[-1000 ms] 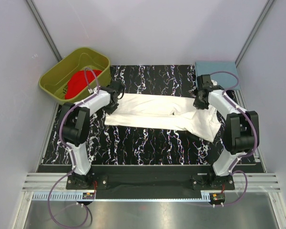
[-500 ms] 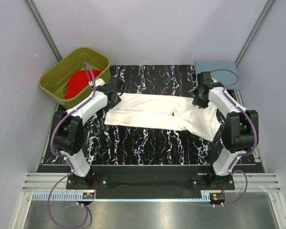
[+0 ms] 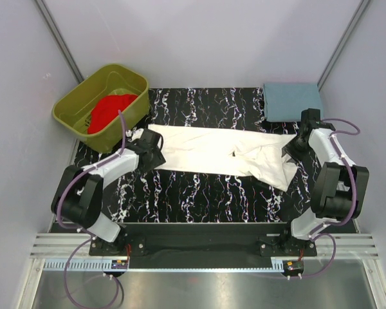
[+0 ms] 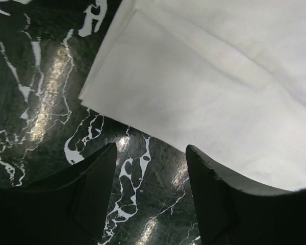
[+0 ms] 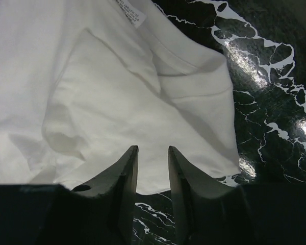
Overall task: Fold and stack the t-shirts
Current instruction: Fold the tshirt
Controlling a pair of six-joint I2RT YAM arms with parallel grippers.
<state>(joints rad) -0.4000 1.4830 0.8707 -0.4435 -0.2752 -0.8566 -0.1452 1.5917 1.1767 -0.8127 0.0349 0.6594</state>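
Bright, even light, with glare patches on the glossy tabletop (image 4: 46, 97) (strongest in both wrist views).

Soft matt white cloth t-shirt (image 4: 219, 92), faintly creased, just ahead of the left gripper (image 4: 150, 148), dull black plastic-looking fingers (image 4: 92, 194), glossy black marble-look tabletop (image 4: 35, 102) beneath them catching glare, smooth olive plastic tub (image 3: 83, 103) beyond, matt red cloth t-shirt (image 3: 109, 111) inside it

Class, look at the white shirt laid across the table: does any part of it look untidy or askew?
Yes. The white t-shirt lies as a flat strip, but its right end is rumpled and creased, and it flares out toward the near edge instead of matching the neat left end.
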